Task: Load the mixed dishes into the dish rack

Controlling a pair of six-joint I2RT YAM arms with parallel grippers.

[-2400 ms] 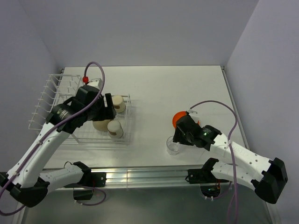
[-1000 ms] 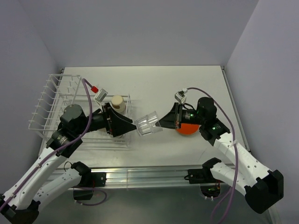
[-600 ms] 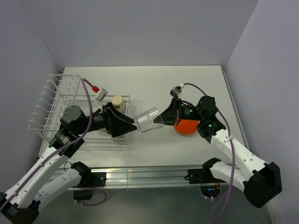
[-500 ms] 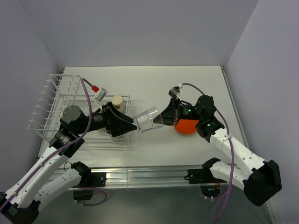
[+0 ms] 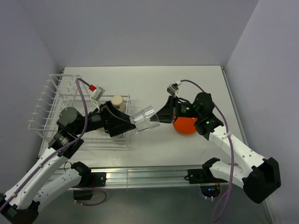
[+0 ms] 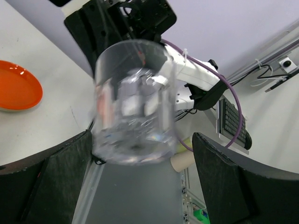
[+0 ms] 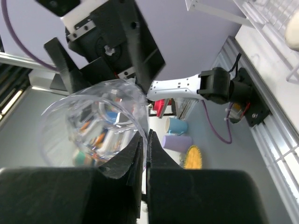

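The small clear glass (image 5: 145, 119) hangs on its side in mid-air between the two arms. My right gripper (image 5: 158, 118) is shut on its rim, one finger inside and one outside (image 7: 145, 140). My left gripper (image 5: 131, 122) is open, and the base of the glass (image 6: 134, 102) sits between its wide-spread fingers (image 6: 56, 172) without visible contact. The orange plate (image 5: 185, 125) lies on the table under the right arm. The dish rack (image 5: 49, 100) stands at the left, with a tan cup (image 5: 117, 101) in its basket part. The left arm hides the rest of the basket.
The orange plate (image 6: 16, 86) also shows at the left of the left wrist view. The rack's wire edge (image 7: 275, 18) shows at the top right of the right wrist view. Grey walls close in the table at the back and sides.
My right gripper has lifted the glass off the table and carried it left. My left arm came out of the rack to meet it. Over the last second the glass has crept further left between the left fingers.
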